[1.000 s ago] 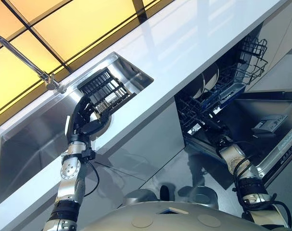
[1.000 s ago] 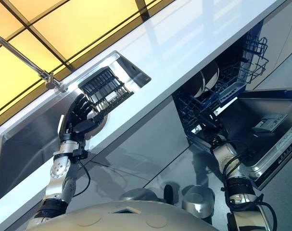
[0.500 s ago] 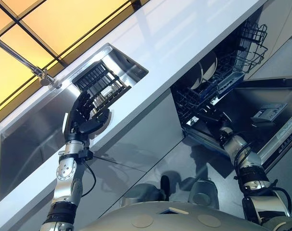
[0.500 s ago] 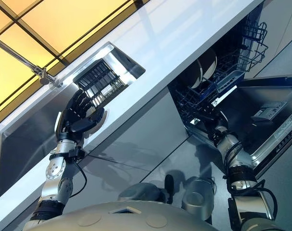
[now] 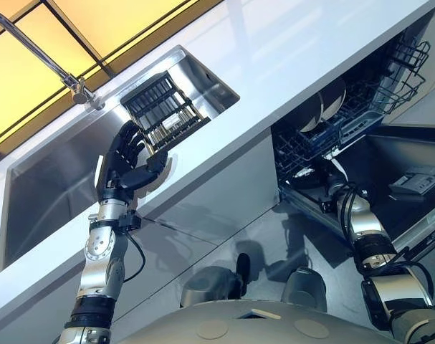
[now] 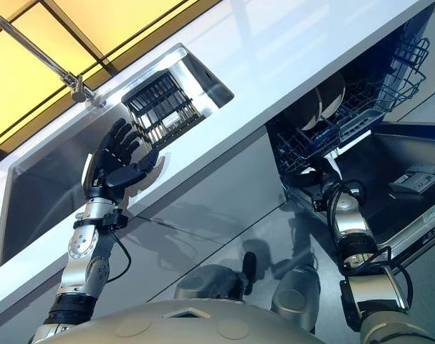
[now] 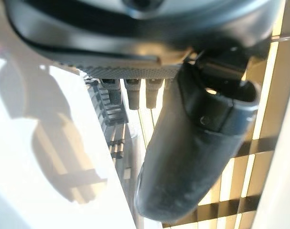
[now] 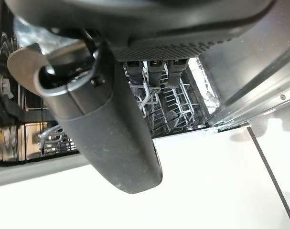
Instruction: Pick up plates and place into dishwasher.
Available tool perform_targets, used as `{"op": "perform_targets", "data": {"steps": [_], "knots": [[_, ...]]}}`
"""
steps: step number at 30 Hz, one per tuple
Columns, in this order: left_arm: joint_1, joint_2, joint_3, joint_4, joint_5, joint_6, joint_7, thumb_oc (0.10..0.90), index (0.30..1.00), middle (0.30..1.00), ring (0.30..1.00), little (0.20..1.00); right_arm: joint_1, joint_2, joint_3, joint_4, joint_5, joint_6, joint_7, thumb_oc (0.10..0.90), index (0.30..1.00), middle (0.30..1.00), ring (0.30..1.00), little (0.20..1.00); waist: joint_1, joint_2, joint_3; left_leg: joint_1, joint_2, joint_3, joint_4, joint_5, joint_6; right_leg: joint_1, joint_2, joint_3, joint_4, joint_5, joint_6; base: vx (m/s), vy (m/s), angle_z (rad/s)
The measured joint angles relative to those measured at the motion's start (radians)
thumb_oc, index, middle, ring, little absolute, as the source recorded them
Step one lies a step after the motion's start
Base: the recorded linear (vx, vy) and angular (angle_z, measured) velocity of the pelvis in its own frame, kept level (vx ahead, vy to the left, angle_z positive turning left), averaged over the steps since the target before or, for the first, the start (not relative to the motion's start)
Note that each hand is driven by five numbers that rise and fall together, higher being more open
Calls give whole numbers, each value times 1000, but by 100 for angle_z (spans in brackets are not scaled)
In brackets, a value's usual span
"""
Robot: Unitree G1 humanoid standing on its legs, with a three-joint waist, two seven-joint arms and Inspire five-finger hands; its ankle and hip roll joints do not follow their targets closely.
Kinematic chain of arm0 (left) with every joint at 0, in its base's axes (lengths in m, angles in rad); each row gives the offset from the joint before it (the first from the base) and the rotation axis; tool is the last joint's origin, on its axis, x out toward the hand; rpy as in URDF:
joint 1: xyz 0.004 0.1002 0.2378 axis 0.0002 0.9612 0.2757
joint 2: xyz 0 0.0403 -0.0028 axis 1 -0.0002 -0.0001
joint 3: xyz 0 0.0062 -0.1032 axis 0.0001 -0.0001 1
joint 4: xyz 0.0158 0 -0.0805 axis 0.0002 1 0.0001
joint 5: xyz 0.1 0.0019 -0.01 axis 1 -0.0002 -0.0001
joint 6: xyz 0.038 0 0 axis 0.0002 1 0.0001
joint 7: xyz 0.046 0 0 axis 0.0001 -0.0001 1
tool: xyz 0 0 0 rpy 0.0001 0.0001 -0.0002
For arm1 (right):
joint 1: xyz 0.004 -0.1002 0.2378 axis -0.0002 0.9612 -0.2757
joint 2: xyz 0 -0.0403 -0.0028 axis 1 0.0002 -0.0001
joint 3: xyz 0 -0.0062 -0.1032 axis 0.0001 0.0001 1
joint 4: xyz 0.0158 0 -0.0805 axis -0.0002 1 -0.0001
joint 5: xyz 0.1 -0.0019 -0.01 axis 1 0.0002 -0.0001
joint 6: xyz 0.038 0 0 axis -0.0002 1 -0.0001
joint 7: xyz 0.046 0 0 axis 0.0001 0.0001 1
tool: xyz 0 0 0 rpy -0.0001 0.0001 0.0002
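My left hand (image 5: 122, 166) is raised at the sink's near wall with its fingers spread and open, just below the black dish rack (image 5: 160, 111). Its shadow falls on the white countertop behind its thumb. In the left wrist view the thumb (image 7: 197, 148) sticks out straight, with nothing held. Two white plates (image 5: 330, 99) stand in the dishwasher's wire basket (image 5: 360, 118). My right hand (image 5: 330, 188) reaches in under that basket; its thumb (image 8: 102, 119) and fingers (image 8: 154, 71) are straight and empty over the rack tines.
The steel sink (image 5: 52, 193) has a faucet (image 5: 31, 50) at its far edge. A white countertop (image 5: 274, 50) runs across above the dishwasher. The dishwasher door (image 5: 418, 183) hangs open at the right, beside my right forearm.
The whole view has shifted. My left hand has stayed open and moved a little by the dish rack. My right hand has moved down and closer in under the basket.
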Motion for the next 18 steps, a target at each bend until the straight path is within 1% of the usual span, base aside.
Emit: {"op": "perform_targets", "data": {"steps": [5,7,9,11,13,15,16,17,18], "knots": [[0,0,-1,0,0,-1,-19,800,900,900,900,900,5,1,0,2,-24,-22,-4,800,900,900,900,900,-1,-9,13,4,0,1,1,0,0,3,0,0,-1,-1,2,-23,-49,0],[0,0,-1,0,0,-7,-21,800,900,900,900,900,13,2,20,-4,-20,-32,-34,800,900,900,900,900,-2,-13,15,6,0,1,1,0,0,3,1,0,-2,-1,2,-64,-75,0],[-1,0,-1,0,0,-16,-19,800,900,900,900,900,38,10,30,-35,15,-39,-77,800,900,900,900,900,-3,-17,19,6,0,2,1,-1,0,2,1,0,-3,-1,2,-49,-65,0],[0,-3,-1,0,0,-36,-16,800,900,900,900,900,79,27,23,-77,83,-67,-114,800,900,900,900,900,-4,-25,25,6,0,5,2,-3,2,1,0,2,-4,-1,2,-34,-49,-2],[0,-6,-1,-3,0,-52,-8,800,900,900,900,900,145,50,-18,-135,142,-93,-123,800,900,900,900,900,-12,-35,32,7,-2,8,4,-6,4,1,2,10,-6,-1,2,-65,-58,-4],[11,-16,6,-24,1,-56,7,800,900,900,900,900,235,84,-74,-244,189,-106,-106,800,900,900,900,900,-16,-43,39,6,-4,11,5,-11,7,-2,5,28,-7,-3,5,-93,-85,-6],[16,-19,11,-34,2,-62,17,800,900,900,900,900,290,106,-101,-292,210,-124,-84,800,900,900,900,900,-29,-51,45,7,-5,20,6,-14,10,-4,7,38,-7,0,4,-86,-90,-9],[20,-21,15,-36,2,-67,21,800,900,900,900,900,320,116,-112,-322,220,-128,-66,800,900,900,900,900,-32,-54,47,8,-6,23,6,-16,11,-5,7,42,-7,0,5,-89,-114,-21],[35,-37,41,-45,3,-75,21,800,900,900,900,900,407,132,-129,-400,225,-133,0,800,900,900,900,900,-43,-63,54,15,-7,36,6,-23,14,-5,10,59,-10,1,10,-66,-133,-25]]}}
